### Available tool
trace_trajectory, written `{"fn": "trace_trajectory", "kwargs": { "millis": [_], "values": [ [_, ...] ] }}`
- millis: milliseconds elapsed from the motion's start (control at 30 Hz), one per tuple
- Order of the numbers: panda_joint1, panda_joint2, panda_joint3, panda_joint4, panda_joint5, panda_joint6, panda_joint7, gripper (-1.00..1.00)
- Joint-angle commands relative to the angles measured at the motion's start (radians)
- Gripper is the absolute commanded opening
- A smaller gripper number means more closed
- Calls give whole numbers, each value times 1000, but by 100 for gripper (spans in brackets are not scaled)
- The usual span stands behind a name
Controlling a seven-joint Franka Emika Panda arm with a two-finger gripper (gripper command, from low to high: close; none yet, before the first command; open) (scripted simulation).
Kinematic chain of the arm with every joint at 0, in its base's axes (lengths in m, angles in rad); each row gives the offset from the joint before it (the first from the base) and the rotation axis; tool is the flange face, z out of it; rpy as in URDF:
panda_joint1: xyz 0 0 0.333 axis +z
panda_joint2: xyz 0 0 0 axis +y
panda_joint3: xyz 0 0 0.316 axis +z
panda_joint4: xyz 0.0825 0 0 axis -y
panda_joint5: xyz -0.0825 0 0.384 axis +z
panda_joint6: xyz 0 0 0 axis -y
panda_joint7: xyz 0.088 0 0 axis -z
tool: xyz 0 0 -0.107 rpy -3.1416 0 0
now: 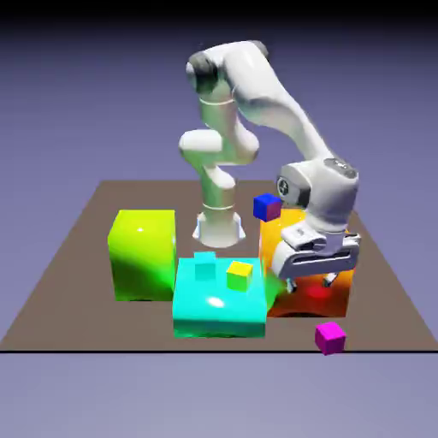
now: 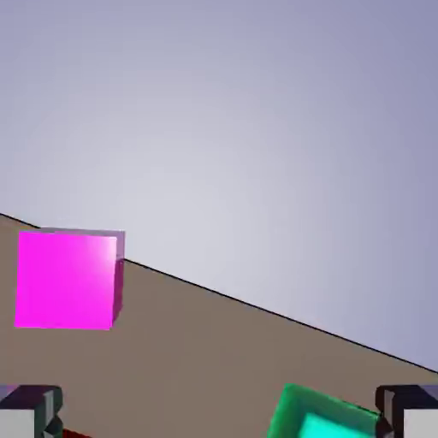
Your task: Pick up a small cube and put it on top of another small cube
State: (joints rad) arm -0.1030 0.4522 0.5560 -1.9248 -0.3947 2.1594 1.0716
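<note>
While fingers (image 1: 310, 275) hover spread, magenta cube (image 1: 330, 337) sits apart — ungrasped.

Your end effector (image 1: 315, 275) hangs with its fingers apart, close against the big orange block (image 1: 295, 257), which walls off its far side. The big lime-green block (image 1: 218, 298) closes the exterior view's left. The small magenta cube (image 1: 330, 337) sits alone on bare worktop (image 1: 385, 316) near the front edge, open above and around.
</note>
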Motion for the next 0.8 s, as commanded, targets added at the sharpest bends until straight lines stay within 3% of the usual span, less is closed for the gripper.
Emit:
{"fn": "trace_trajectory", "kwargs": {
  "millis": [0, 533, 600, 700, 733, 767],
  "values": [
    [-4, 36, 20, 31, -14, -31, 12, 0],
    [-69, 616, 335, 534, -238, -529, 199, 0],
    [-70, 626, 340, 542, -242, -537, 202, 0],
    [-91, 679, 300, 443, -290, -409, 231, 0],
    [-91, 679, 300, 443, -290, -409, 231, -100],
    [-91, 679, 300, 443, -290, -409, 231, -100]
  ]
}}
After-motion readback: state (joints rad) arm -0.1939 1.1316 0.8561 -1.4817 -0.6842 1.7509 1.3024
